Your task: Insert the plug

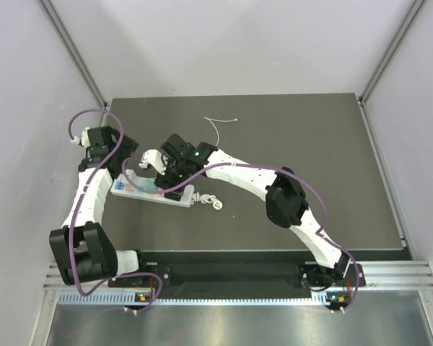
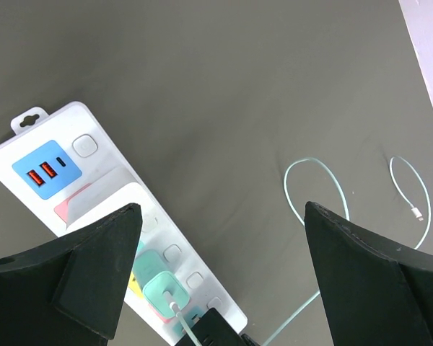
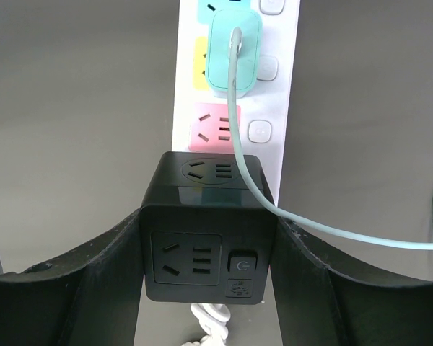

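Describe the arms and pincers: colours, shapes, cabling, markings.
Both match: the left arm and right arm have glossy white links, bulky black joint housings and a loose purple cable looped alongside. The left pincer and right pincer have wide, matte black wedge-shaped fingers. A small green light glows near the right wrist.

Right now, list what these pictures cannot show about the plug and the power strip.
- Prongs of the plug: right wrist view, hidden beneath its own body, held in the right end effector; seating unclear.
- Other end of the power strip: left wrist view, cut off by the bottom edge, partly covered by the plug.
- Top view: the plug is too small, under the right end effector.
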